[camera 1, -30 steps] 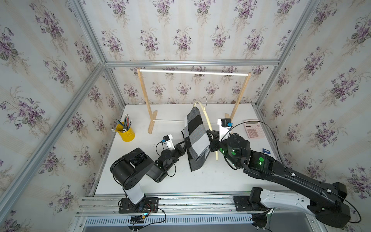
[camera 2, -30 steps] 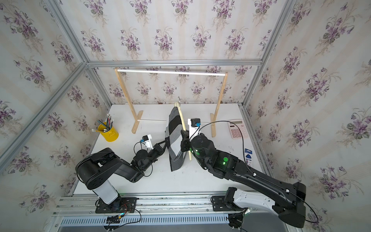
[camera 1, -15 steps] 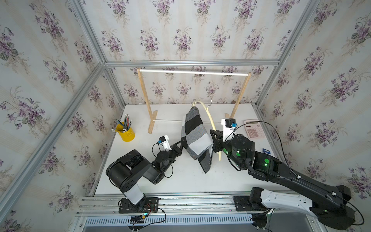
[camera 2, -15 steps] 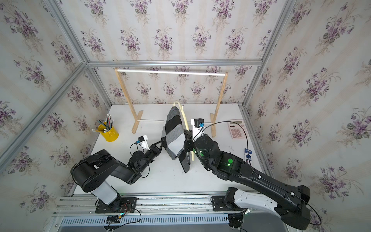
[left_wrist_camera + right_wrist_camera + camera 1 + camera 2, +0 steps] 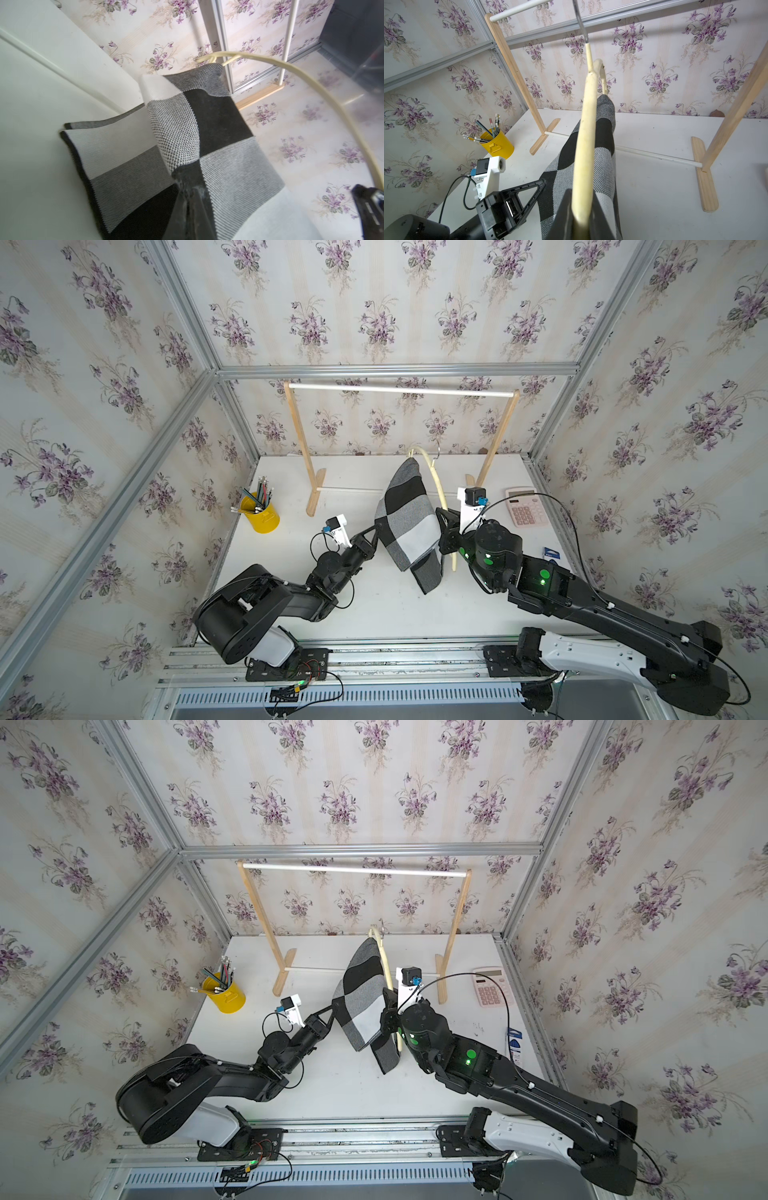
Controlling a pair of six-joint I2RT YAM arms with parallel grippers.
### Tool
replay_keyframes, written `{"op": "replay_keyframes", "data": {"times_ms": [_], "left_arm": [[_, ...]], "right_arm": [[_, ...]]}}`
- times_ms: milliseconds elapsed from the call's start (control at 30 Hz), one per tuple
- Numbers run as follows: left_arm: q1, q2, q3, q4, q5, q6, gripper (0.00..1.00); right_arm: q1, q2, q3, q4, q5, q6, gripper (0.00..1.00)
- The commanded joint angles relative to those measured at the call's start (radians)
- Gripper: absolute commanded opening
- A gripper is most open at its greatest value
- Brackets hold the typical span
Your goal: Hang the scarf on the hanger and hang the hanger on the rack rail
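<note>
The left gripper (image 5: 375,529) pinches the left edge of the black-grey-white checked knit scarf (image 5: 409,526); the right gripper (image 5: 444,519) clamps the pale cream curved wooden hanger (image 5: 435,483).

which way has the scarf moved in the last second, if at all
Yes. The lower end of the scarf has swung, in a top view, away from the yellow cup and toward the calculator.

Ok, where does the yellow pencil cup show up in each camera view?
Top view: yellow pencil cup at the table's left edge, left of the rack.
Top view: the cup at the same spot, left of the rack's foot.
Left wrist: not in it; the scarf fills the middle of it.
Right wrist: the cup beside the rack's foot.
Shared landmark: the rack, visible in all four.
</note>
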Motion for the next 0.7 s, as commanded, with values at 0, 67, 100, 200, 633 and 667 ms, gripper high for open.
{"op": "replay_keyframes", "data": {"times_ms": [0, 67, 100, 200, 633, 667], "left_arm": [[0.0, -0.06, 0.041, -0.077, 0.04, 0.013, 0.0], [0.0, -0.119, 0.054, -0.116, 0.035, 0.029, 0.0], [0.0, -0.147, 0.063, -0.148, 0.032, 0.04, 0.0], [0.0, -0.253, 0.096, -0.271, 0.02, 0.086, 0.0], [0.001, -0.494, 0.247, -0.598, -0.047, 0.274, 0.0], [0.0, -0.489, 0.254, -0.592, -0.049, 0.279, 0.0]], "right_arm": [[-0.002, 0.007, -0.014, 0.149, 0.061, -0.003, 0.0], [-0.002, 0.013, -0.023, 0.156, 0.065, 0.004, 0.0], [-0.002, 0.013, -0.029, 0.161, 0.068, 0.006, 0.0], [-0.001, 0.008, -0.048, 0.176, 0.079, 0.016, 0.0], [-0.007, -0.067, -0.232, 0.313, 0.123, 0.142, 0.0], [-0.011, -0.074, -0.248, 0.325, 0.119, 0.153, 0.0]]}}
